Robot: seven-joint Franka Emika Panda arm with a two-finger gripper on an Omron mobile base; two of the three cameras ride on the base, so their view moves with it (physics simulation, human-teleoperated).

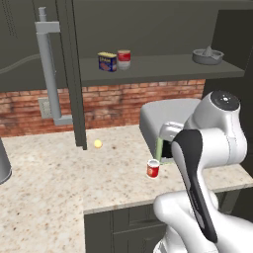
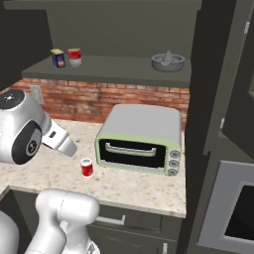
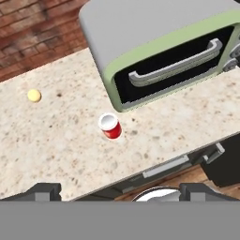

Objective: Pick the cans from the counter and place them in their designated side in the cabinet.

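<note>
A bright red can (image 1: 153, 169) (image 2: 87, 167) (image 3: 110, 126) stands upright on the beige speckled counter (image 1: 49, 188), just in front of the toaster oven's left corner. On the cabinet shelf (image 1: 158, 69) a silver-grey can with a dark red band (image 1: 124, 59) (image 2: 75, 56) stands near the left end. My gripper (image 3: 121, 191) (image 2: 69, 146) hangs above the counter's front edge, a short way from the red can. Its fingers are spread wide and hold nothing.
A blue-and-yellow tin (image 1: 107, 62) sits beside the shelf can, and a grey juicer (image 1: 207, 55) is at the shelf's right end. The grey-and-green toaster oven (image 2: 139, 136) stands right of the red can. A small yellow ball (image 1: 98, 144) lies near the open cabinet door with its bar handle (image 1: 49, 69).
</note>
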